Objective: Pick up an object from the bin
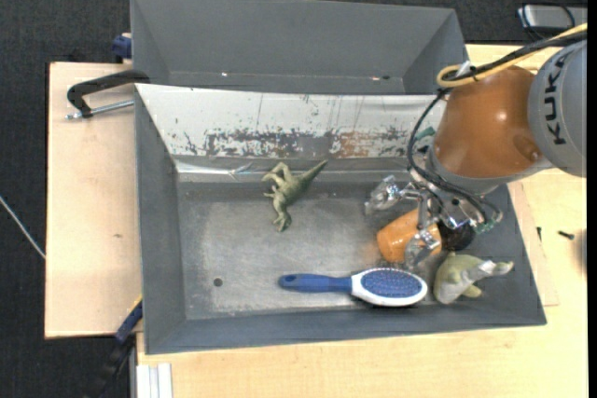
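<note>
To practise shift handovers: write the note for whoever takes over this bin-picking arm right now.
Hand: low in the bin, towards the view's lower right, against a rounded orange object; open or shut cannot be told.
Things: blue hairbrush along the near wall; pale toy in the near right corner; green dinosaur by the far wall, apart from the rest.
Done: nothing seen lifted.
Left: probably grasp the orange object and lift it out.
</note>
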`<action>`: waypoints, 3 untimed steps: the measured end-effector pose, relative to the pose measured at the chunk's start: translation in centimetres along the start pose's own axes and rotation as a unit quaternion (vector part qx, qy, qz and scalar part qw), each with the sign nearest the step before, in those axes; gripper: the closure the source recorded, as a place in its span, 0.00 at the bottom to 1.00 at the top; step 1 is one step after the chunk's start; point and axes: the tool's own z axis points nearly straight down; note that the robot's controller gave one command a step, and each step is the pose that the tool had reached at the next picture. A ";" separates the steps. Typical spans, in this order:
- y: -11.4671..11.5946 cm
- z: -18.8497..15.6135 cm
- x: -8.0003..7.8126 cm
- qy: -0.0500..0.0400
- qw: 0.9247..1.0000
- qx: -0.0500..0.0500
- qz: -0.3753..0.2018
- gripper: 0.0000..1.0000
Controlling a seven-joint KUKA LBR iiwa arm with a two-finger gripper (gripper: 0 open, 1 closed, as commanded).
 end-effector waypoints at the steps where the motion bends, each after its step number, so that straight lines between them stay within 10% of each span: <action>1: -2.2 0.1 1.3 0.002 1.000 0.000 -0.026 0.00; 3: -1.1 2.9 1.7 0.000 0.998 0.001 -0.056 0.00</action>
